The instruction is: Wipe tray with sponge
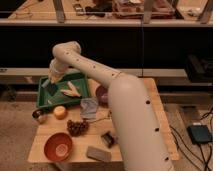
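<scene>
Gripper [53, 78] hung over the green tray's [50, 98] back-left corner. We judged the dark teal sponge [46, 84] was just below it. Whether it was gripped, we couldn't tell. The tray stretched away rightward.

One tool [53, 79] over one tray [80, 83], two bowls [58, 146], one grey block [98, 154]
</scene>
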Motion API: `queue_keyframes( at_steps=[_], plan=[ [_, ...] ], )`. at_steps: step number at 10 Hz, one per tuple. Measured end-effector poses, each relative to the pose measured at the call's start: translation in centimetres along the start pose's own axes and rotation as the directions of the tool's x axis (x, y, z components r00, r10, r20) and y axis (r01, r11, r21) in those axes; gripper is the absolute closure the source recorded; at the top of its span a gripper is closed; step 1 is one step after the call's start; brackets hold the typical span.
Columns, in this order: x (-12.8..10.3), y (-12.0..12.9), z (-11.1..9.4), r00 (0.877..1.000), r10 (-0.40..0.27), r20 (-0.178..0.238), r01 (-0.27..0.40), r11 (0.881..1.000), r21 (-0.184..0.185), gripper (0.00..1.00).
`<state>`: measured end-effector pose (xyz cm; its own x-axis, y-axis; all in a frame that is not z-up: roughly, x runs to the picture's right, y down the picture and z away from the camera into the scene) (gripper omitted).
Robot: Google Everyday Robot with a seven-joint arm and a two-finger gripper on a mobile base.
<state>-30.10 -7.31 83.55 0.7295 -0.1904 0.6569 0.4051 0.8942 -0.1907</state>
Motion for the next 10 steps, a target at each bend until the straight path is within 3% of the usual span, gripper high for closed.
queue_keyframes(
  at_steps=[3,5,6,9,10],
  plan=[
    [0.7,1.5,2.4,1.0,-0.005,-0.009,0.005,1.0,0.01,1.0],
    [1.3,2.6,3.4,0.999,-0.048,0.01,0.047,0.994,0.103,1.0],
    [1.4,2.8,3.8,0.998,-0.058,0.008,0.057,0.991,0.124,1.0],
    [1.2,3.4,4.7,0.998,-0.057,-0.002,0.057,0.996,0.07,1.0],
    [1.7,3.7,4.9,0.999,-0.044,-0.007,0.044,0.998,0.035,1.0]
  ],
)
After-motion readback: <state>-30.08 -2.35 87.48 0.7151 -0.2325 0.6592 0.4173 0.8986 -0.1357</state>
